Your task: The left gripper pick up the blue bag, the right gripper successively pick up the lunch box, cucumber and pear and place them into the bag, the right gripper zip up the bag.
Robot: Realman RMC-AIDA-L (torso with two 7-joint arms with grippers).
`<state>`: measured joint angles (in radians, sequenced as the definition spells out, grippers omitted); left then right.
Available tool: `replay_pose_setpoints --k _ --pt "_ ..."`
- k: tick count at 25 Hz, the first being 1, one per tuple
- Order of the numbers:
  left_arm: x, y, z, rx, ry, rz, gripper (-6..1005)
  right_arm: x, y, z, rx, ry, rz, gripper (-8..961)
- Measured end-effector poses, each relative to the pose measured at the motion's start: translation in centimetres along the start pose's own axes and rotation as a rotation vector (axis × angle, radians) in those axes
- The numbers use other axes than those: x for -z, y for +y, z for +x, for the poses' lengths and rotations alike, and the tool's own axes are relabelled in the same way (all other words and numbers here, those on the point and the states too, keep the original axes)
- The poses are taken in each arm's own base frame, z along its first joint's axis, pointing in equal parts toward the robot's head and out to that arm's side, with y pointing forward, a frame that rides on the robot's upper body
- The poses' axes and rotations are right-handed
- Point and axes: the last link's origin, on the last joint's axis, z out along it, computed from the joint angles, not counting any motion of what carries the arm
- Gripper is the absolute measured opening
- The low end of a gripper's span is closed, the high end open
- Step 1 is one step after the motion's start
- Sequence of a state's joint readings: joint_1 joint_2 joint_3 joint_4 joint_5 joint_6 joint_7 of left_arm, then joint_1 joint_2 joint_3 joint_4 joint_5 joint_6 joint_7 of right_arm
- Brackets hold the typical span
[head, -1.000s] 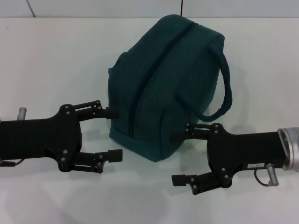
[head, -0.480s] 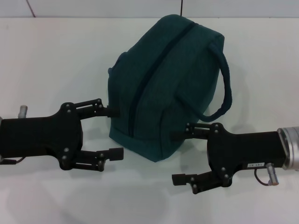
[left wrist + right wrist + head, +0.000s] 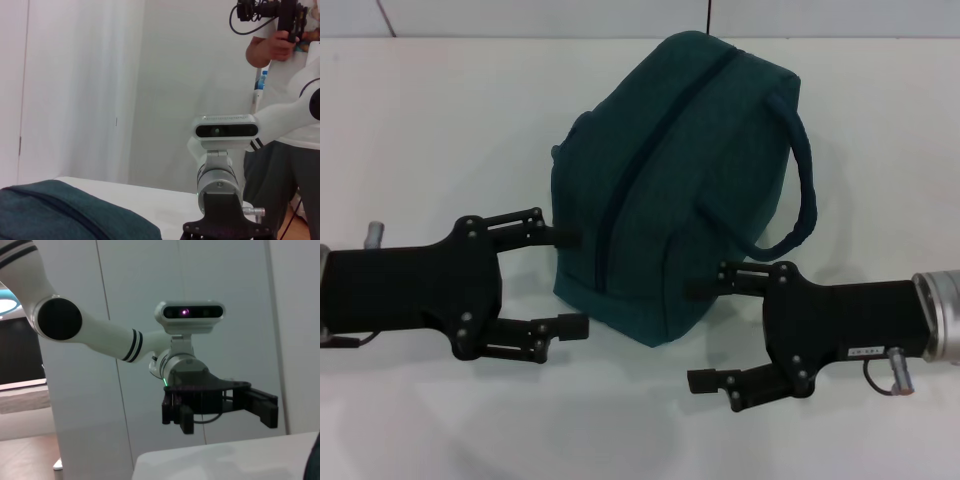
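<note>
The blue bag [image 3: 670, 170] stands in the middle of the white table [image 3: 440, 130], its long zipper [image 3: 630, 190] shut and one looped handle [image 3: 803, 170] hanging on its right side. My left gripper [image 3: 572, 283] is open at the bag's near left corner, its upper fingertip over the bag's edge. My right gripper [image 3: 700, 336] is open at the near right corner, holding nothing. The left wrist view shows the bag's top [image 3: 60, 210]. In the right wrist view the left gripper [image 3: 220, 415] shows from the front, open. The lunch box, cucumber and pear are out of view.
A person [image 3: 292, 115] holding a camera stands behind my right arm's wrist [image 3: 225, 150] in the left wrist view. White wall panels [image 3: 75, 90] rise beyond the table. The table's edge [image 3: 215, 455] shows in the right wrist view.
My left gripper has shifted slightly to the right, closer to the bag. The right arm and the bag have not moved.
</note>
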<state>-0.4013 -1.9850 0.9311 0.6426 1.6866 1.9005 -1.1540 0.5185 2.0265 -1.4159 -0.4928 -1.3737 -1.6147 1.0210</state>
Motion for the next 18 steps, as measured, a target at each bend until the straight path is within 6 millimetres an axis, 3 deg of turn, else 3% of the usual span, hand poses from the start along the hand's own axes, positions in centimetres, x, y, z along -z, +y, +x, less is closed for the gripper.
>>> replay_pose_setpoints --k 18 --pt "-0.47 -0.01 0.09 0.006 0.010 -0.008 880 -0.29 -0.15 -0.13 -0.002 0.005 -0.008 888"
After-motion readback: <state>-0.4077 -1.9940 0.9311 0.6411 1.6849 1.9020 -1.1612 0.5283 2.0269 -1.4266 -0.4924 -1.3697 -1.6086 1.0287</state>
